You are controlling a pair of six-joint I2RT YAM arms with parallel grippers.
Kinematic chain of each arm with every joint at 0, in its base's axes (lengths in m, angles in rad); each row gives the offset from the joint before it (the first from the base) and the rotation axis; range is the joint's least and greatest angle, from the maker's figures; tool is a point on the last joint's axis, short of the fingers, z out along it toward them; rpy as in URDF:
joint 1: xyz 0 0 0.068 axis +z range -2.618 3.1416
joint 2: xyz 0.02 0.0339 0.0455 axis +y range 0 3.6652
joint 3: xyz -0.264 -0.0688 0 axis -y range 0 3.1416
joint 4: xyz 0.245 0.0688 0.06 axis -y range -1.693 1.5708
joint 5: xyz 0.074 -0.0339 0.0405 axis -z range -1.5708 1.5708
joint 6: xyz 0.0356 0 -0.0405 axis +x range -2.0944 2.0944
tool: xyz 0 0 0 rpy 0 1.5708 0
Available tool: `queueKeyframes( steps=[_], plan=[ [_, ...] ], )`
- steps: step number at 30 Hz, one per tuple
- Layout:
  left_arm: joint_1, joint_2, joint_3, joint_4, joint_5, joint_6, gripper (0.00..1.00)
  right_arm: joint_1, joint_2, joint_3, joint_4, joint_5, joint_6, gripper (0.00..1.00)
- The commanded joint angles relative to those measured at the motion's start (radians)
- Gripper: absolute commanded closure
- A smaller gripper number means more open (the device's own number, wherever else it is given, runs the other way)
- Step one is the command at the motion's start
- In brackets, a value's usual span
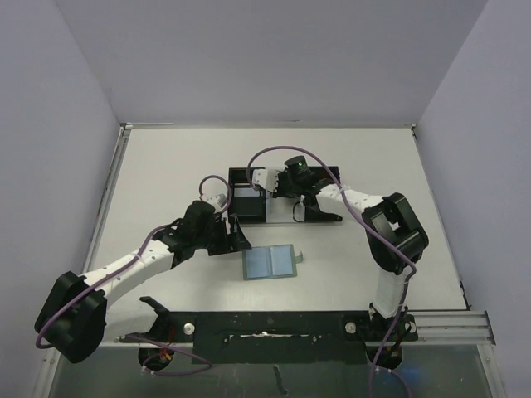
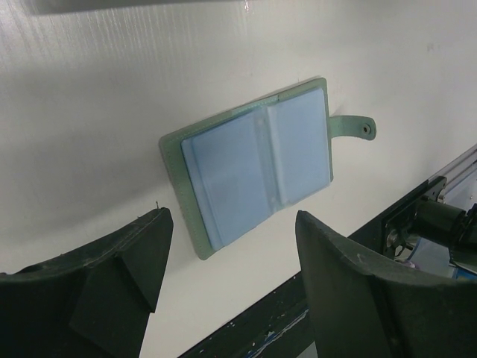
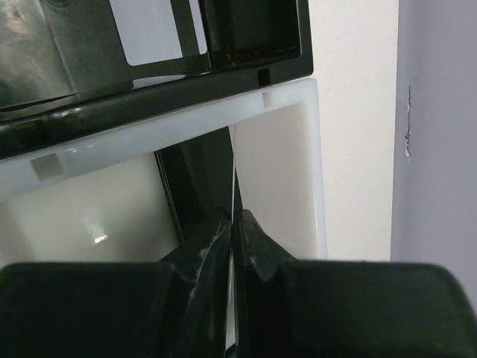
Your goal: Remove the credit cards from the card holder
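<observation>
Two pale blue pockets faced up from the card holder, which we found lying open and flat on the white table, near the front middle, well short of the black box farther back. Its small side tab stuck out from the edge nearer the right arm. The left gripper hung just beside the holder on its left side, and its dark fingers stood wide apart. In the left wrist view the holder showed in the gap between them, and neither finger touched it. Farther back on the table, the right gripper was poised over a white tray that sat against the black box. Its two fingers were pressed together on a thin card, held upright and seen almost edge-on, with something dark in the tray behind it in the right wrist view. We could not tell whether the card's lower edge met the tray floor. From the top view the card itself was too thin for us to make out.
</observation>
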Motion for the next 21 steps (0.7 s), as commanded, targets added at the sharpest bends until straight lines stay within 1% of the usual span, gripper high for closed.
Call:
queueKeyframes(
  steps=[1, 4, 10, 15, 21],
  plan=[
    [0.005, -0.025, -0.001, 0.05, 0.019, 0.006, 0.33, -0.015, 0.034, 0.049, 0.12, 0.03, -0.075, 0.96],
    [0.006, -0.025, -0.008, 0.062, 0.022, 0.004, 0.33, -0.016, 0.073, 0.059, 0.177, 0.028, -0.055, 0.96],
    [0.005, -0.034, -0.004, 0.038, 0.02, 0.015, 0.33, -0.017, 0.111, 0.056, 0.167, 0.043, -0.081, 0.92],
    [0.007, -0.039, -0.017, 0.044, 0.022, 0.02, 0.33, -0.025, 0.116, 0.063, 0.088, -0.007, -0.077, 0.79],
    [0.007, -0.012, -0.003, 0.063, 0.058, 0.024, 0.33, -0.026, 0.1, 0.062, 0.067, -0.019, -0.044, 0.63]
  ],
)
